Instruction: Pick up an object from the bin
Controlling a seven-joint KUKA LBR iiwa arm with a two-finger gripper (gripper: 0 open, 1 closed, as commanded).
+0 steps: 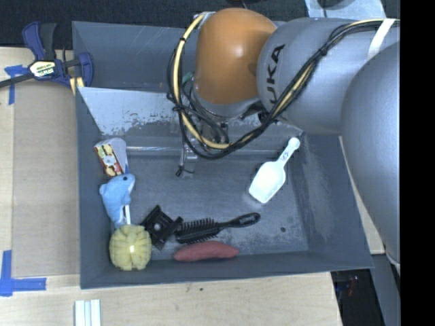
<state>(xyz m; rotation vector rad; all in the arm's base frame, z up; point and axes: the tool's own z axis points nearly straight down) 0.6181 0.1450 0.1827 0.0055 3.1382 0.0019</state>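
Camera view: the claw [186, 160] hangs below the orange wrist cover [231, 56], over bare bin floor [224, 195] towards the far middle. Whether it stands apart or together cannot be told, and nothing is seen in it. Nearest items are a white scoop [270, 176] to the right and a small printed packet [112, 156] to the left. A black brush [211, 228] lies nearer. Recommendation: the scoop lies alone, so centre over its bowl and descend squarely before closing.

A white plastic scoop [270, 177] lies right of centre in the grey metal bin [326, 216]. At lower left sits a yellow ridged ball [130, 247], with a blue fish toy [117, 194] above it. A black bristle brush [207, 229] lies lower centre, a red oblong piece [206, 252] just below it.
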